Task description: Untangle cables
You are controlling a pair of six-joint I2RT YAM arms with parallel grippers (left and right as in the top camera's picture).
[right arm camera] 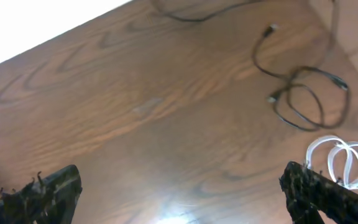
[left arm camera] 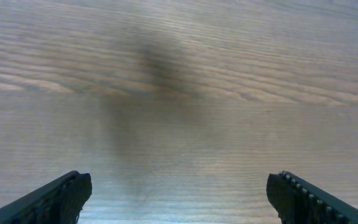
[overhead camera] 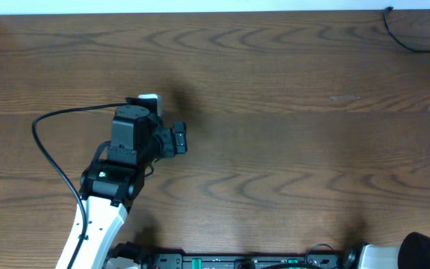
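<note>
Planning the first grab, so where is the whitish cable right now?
In the right wrist view, the coiled whitish cable lies on the table at lower right, just below the looped black cables and close to one finger of the right pincer.

No legible text or labels anywhere.
</note>
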